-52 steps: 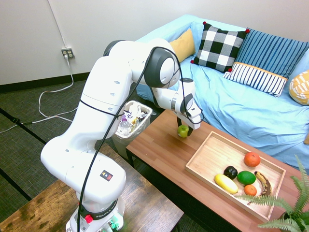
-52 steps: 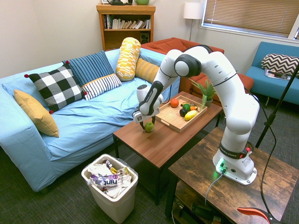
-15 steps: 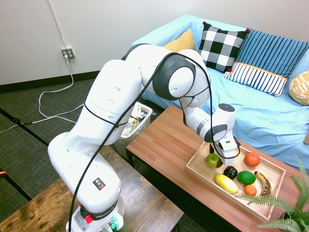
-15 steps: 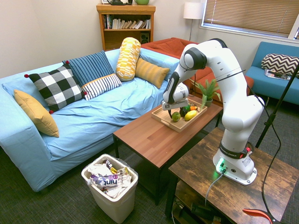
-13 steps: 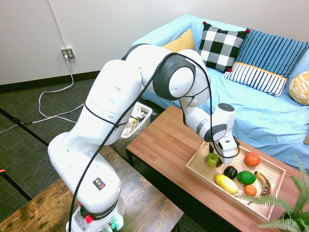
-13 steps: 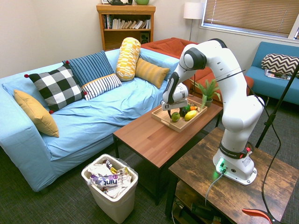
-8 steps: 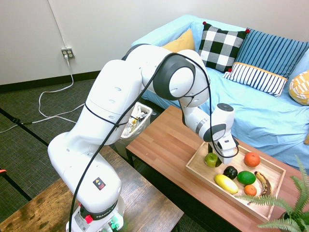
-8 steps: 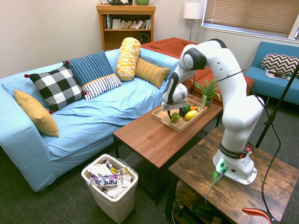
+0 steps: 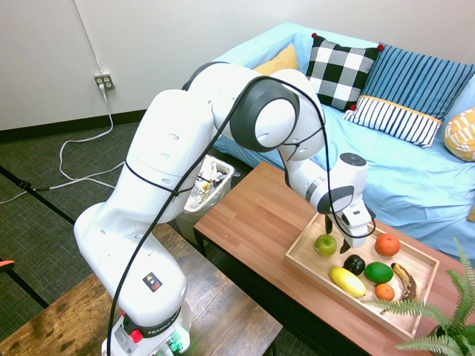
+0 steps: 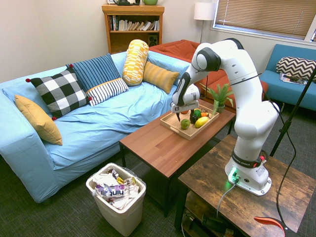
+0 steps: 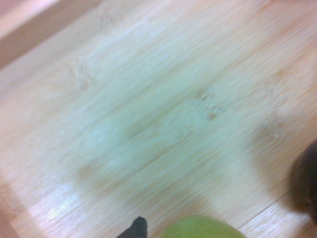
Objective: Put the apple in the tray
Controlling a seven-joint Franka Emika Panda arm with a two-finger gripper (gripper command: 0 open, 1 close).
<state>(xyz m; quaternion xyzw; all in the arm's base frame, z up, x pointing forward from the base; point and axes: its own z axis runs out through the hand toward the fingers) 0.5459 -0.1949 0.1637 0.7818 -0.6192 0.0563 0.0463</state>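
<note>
The yellow-green apple point(image 9: 325, 245) rests on the floor of the light wooden tray point(image 9: 303, 241), near its end closest to the arm. My gripper point(image 9: 338, 234) hangs just above and slightly behind it, open, holding nothing. From the other side, the apple point(image 10: 184, 124) lies at the tray's point(image 10: 170, 124) near corner, under the gripper point(image 10: 181, 115). Up close, the wrist view shows the tray floor point(image 11: 158, 109), with the apple's top point(image 11: 200, 229) at the bottom edge.
Further along the tray lie an orange point(image 9: 387, 244), a dark fruit point(image 9: 354, 264), a green fruit point(image 9: 378, 272), a yellow fruit point(image 9: 346, 282) and a brown banana point(image 9: 404, 280). The tray sits on a wooden coffee table point(image 9: 252, 215). A fern point(image 9: 438, 326) stands beside it, the blue sofa point(image 9: 386, 170) behind.
The gripper has opened and let go of the apple, then risen a little. The apple stays on the tray floor.
</note>
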